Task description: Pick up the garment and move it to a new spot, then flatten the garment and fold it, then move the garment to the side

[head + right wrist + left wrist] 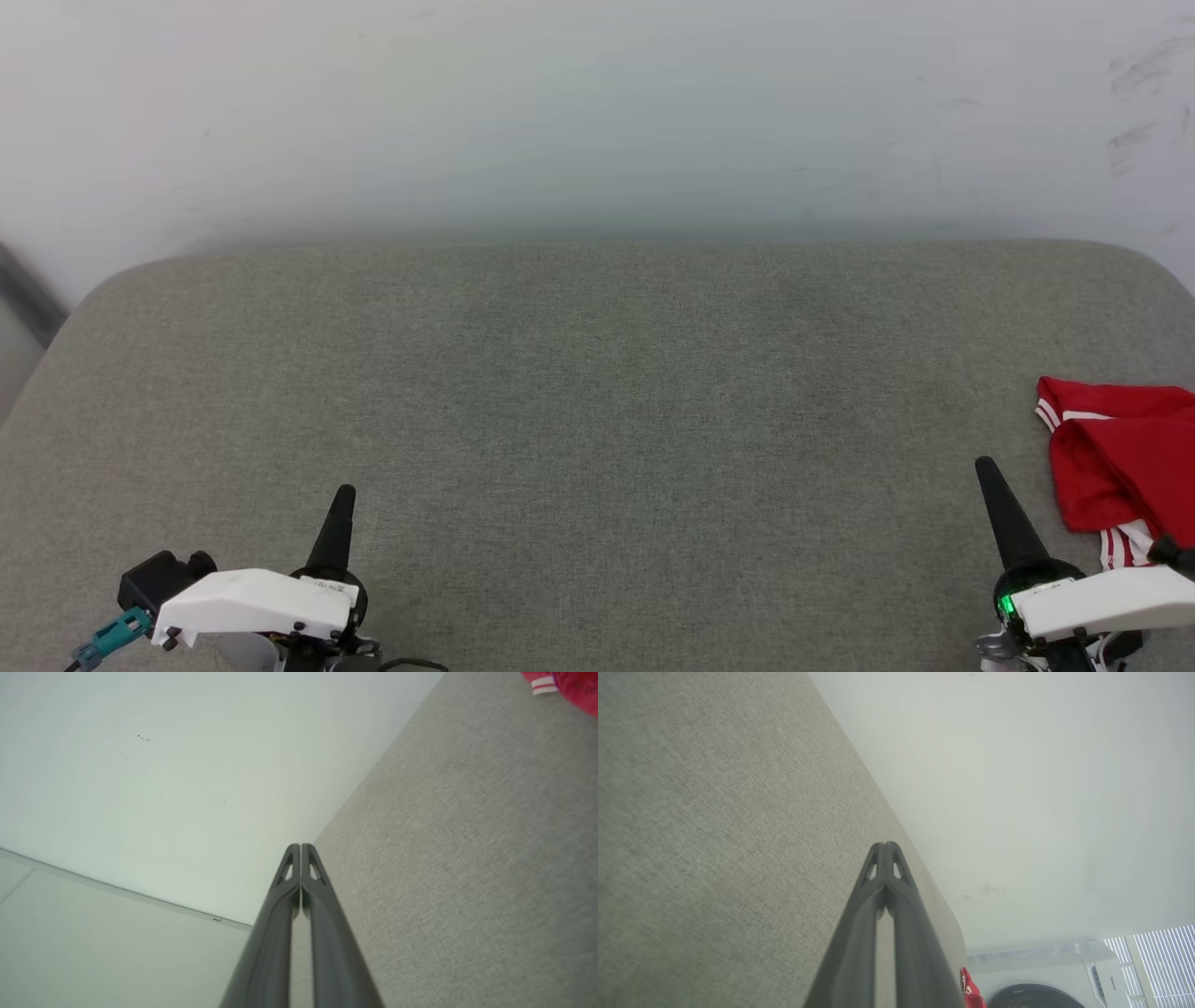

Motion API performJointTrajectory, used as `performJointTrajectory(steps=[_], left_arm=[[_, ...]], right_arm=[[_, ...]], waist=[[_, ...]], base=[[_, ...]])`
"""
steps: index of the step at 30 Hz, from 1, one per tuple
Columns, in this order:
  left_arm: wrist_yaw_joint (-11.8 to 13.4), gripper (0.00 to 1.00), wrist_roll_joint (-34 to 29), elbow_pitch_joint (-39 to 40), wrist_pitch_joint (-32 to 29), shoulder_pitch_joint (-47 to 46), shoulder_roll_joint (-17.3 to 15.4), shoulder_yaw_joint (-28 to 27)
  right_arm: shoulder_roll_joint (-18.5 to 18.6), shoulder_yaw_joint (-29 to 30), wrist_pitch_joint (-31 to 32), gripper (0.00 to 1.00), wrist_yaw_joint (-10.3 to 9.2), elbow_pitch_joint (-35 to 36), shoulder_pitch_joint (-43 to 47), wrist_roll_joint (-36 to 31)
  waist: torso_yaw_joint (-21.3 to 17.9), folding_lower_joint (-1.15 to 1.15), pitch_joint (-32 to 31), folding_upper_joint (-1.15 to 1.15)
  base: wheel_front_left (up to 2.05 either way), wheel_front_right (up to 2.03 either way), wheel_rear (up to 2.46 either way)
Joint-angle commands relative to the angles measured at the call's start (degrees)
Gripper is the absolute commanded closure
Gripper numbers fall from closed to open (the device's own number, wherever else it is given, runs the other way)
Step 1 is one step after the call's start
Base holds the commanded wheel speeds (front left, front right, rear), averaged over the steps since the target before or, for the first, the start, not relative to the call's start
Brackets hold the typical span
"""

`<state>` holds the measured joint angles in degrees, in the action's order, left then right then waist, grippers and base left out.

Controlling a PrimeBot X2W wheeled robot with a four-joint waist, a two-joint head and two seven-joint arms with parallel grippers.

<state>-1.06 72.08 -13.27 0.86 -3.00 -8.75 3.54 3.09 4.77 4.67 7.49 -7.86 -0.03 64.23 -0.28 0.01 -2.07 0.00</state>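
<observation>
Both claws sit low at the near edge, clenched on nothing: left claw (342,504) and right claw (991,481). Just beside the right claw, the red garment (1120,457) lies bunched on the grey surface (597,392), at its right side.

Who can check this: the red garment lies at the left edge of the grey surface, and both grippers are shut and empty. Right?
Wrong side. The head view shows the red garment at the right edge of the grey surface, near the right gripper. It and the left gripper are indeed shut and empty.
</observation>
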Motion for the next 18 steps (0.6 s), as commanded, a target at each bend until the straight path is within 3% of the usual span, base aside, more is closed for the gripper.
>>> performJointTrajectory(steps=[1,18], left_arm=[[-0.63,1.00,1.29,0.30,-0.45,-1.65,0.14,-0.81],[-2.72,1.00,8.00,-0.09,-2.84,-2.36,2.11,-4.05]], right_arm=[[0.30,0.14,0.20,1.00,0.01,-0.07,-1.52,1.80],[0.25,0.61,0.72,1.00,0.01,-2.24,-3.23,11.18]], waist=[[0.01,0.00,0.07,0.00],[0.09,0.00,0.72,0.00]], base=[[0.00,0.00,0.00],[0.00,0.00,0.00]])
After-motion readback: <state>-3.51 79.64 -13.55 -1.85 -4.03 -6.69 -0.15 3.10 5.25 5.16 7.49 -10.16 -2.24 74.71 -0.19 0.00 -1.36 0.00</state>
